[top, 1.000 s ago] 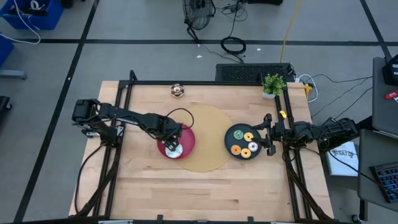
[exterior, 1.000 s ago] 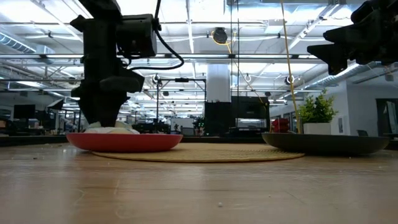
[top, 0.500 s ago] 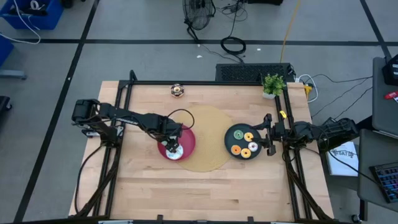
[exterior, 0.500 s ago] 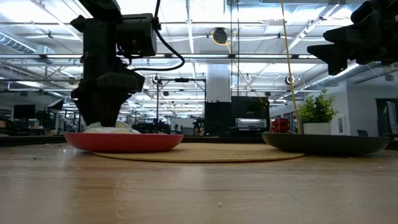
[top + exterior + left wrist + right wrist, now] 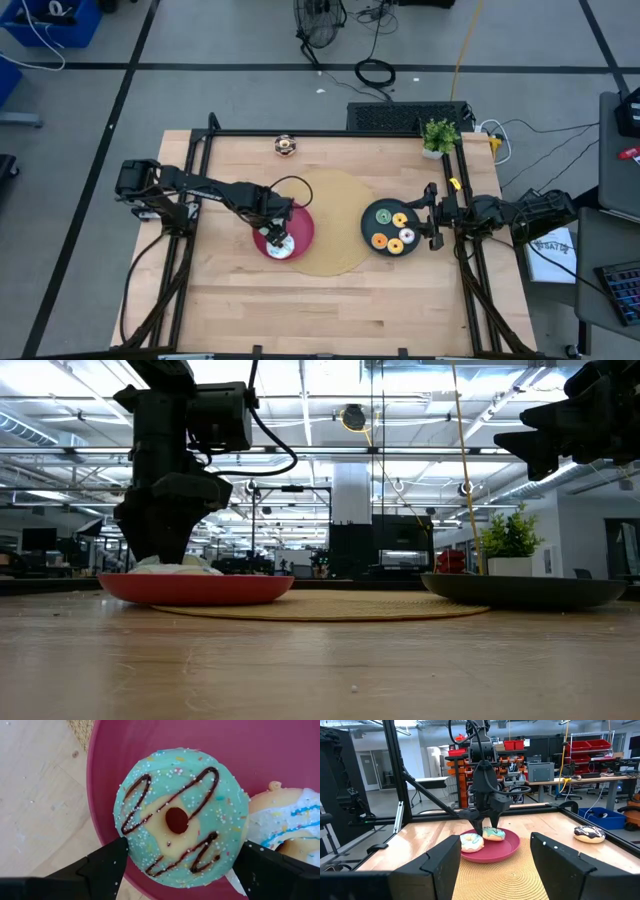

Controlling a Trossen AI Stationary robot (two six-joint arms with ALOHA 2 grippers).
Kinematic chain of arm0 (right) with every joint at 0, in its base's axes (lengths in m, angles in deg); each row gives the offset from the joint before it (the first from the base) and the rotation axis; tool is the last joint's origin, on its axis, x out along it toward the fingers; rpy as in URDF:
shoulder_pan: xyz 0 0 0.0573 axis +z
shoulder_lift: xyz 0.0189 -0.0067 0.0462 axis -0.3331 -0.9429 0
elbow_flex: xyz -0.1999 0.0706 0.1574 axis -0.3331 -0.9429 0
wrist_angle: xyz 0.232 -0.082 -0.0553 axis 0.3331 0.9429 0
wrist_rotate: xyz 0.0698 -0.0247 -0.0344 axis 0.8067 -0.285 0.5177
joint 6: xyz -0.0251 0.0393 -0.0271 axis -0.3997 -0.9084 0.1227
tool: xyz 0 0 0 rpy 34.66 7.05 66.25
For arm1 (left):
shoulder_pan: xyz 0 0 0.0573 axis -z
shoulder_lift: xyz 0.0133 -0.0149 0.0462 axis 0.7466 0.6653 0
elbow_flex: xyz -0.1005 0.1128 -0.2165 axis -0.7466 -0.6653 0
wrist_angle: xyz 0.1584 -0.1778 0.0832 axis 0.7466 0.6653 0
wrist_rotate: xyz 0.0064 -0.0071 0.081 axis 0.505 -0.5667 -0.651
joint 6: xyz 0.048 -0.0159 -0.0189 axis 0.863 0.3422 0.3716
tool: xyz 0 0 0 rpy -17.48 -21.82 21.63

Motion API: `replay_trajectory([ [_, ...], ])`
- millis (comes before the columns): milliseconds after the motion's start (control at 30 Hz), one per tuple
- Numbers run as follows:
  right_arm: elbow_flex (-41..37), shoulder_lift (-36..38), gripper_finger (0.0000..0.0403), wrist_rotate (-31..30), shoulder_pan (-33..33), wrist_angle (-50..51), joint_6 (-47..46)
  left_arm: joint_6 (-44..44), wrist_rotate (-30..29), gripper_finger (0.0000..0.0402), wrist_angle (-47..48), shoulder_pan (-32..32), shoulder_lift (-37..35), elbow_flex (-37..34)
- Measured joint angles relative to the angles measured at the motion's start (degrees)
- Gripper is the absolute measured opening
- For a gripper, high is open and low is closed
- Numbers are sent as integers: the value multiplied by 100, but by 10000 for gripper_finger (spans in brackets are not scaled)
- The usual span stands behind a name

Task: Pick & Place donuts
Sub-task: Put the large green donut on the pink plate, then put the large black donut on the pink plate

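Observation:
A teal donut (image 5: 180,817) with brown icing lines lies in the pink plate (image 5: 280,755), next to a white donut (image 5: 287,832) with blue stripes. My left gripper (image 5: 182,852) points straight down over the teal donut. It is open, with one finger close by each side of the donut's rim. In the right wrist view the teal donut (image 5: 494,834) and the white donut (image 5: 471,842) sit side by side under that gripper. My right gripper (image 5: 495,865) waits level and open at the table's right edge, beside the black plate (image 5: 368,228) holding several donuts.
Both plates overlap the left and right edges of a round woven mat (image 5: 335,200) at the table's middle. A chocolate donut (image 5: 286,146) lies alone near the far edge. A small potted plant (image 5: 439,135) stands at the far right corner. Bare wood shows along the near side.
My left gripper has opened over the pink plate and let go of the teal donut, which now lies in the plate. The arm has stayed in place.

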Motion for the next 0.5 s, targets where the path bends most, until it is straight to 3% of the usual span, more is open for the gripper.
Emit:
replay_trajectory([
  [333, 0, 0, 226, 0, -1, -2, 0, -1, -45, 340, -18, 0, -505, 137],
  [500, 0, 0, 226, 0, 1, 0, 0, -75, -356, 340, -16, 0, -836, 153],
])
